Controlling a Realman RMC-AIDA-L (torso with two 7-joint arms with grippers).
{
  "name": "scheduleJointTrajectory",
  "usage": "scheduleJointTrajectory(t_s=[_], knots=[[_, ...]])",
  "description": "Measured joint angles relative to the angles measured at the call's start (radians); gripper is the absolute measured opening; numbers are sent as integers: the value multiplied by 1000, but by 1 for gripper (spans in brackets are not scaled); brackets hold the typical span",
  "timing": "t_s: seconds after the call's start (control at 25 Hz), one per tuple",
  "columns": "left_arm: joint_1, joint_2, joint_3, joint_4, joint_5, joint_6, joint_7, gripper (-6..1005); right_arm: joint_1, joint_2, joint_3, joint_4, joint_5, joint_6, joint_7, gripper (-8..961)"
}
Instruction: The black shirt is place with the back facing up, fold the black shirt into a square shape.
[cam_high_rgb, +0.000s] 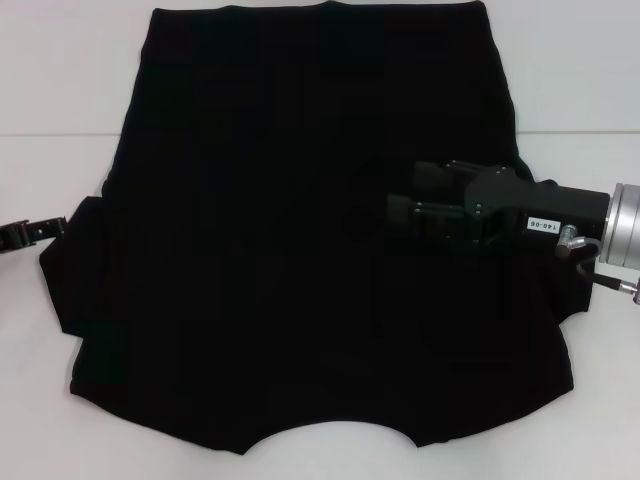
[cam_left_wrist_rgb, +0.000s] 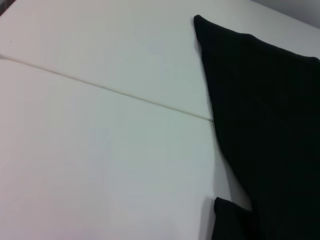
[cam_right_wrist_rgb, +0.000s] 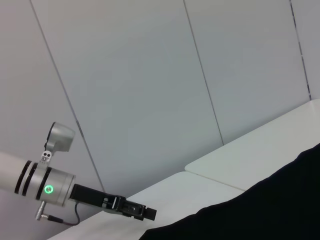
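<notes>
A white counter (cam_high_rgb: 60, 90), crossed by a thin seam, stands before a pale grey panelled wall (cam_right_wrist_rgb: 150, 75). At the left edge, the left gripper (cam_high_rgb: 30, 232) sits low, just beside the cloth's left side; I cannot tell how its fingers stand. The black shirt (cam_high_rgb: 260, 250) lies spread across the middle of the counter, hem far, collar near. Its right side looks turned inward, judging by the layered edge under the right gripper (cam_high_rgb: 400, 205), which hovers over the shirt's right half, fingers seemingly pressed together on nothing. Folding appears barely begun; most folds remain.
</notes>
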Motion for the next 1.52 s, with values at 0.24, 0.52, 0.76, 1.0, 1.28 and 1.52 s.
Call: scheduleJointTrajectory(t_s=[0.24,0.52,0.76,1.0,1.28,1.52], knots=[[-10,-2,6,-35,1,-17,24,890,1,-1,0,0,0,0,0,851],[-12,-3,6,-41,1,-19,36,890,2,-2,1,-1,0,0,0,851],[-12,-5,6,-58,1,-32,53,891,2,-2,1,-2,0,0,-2,851],[-12,-5,6,-65,1,-33,61,890,2,-3,1,-2,0,-2,-2,851],[-12,-5,6,-65,1,-29,63,888,2,-3,1,-5,0,-3,-2,851],[-12,-6,7,-65,1,-26,63,887,3,-3,1,-7,0,-2,-2,850]])
